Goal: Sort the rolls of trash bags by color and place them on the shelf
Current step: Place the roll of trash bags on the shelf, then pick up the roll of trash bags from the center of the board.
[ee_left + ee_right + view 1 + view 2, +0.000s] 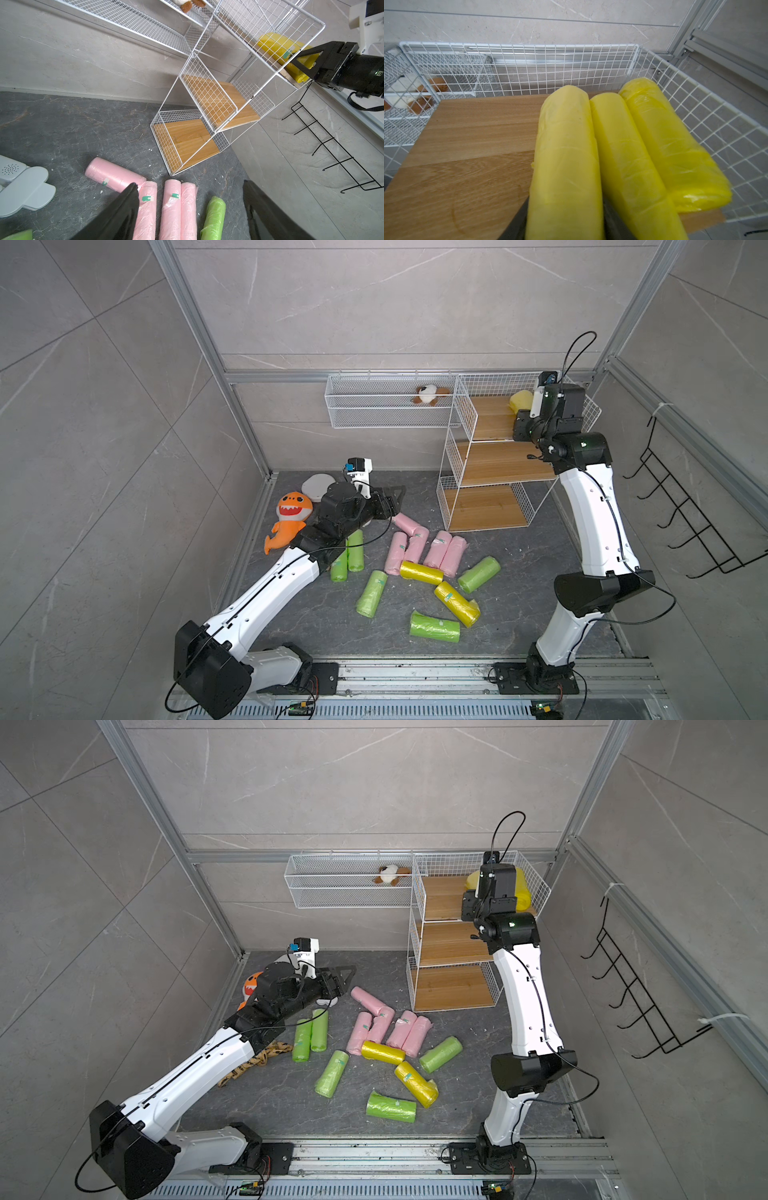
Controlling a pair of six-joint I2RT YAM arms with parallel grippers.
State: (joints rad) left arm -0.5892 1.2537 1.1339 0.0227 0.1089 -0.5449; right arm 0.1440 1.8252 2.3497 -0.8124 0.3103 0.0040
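Dark grey stone-look floor: in front of the tall white wire-mesh shelf with wooden boards lie soft plastic pink rolls, green rolls and two yellow rolls. Three more yellow rolls touch side by side on the shelf's top board. The right gripper straddles one end roll; whether it grips, I cannot tell. The left gripper gapes wide, empty, before the shelf.

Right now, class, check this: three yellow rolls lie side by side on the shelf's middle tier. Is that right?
No: the three yellow rolls lie side by side on the shelf's top tier, not the middle, which the left wrist view shows bare.
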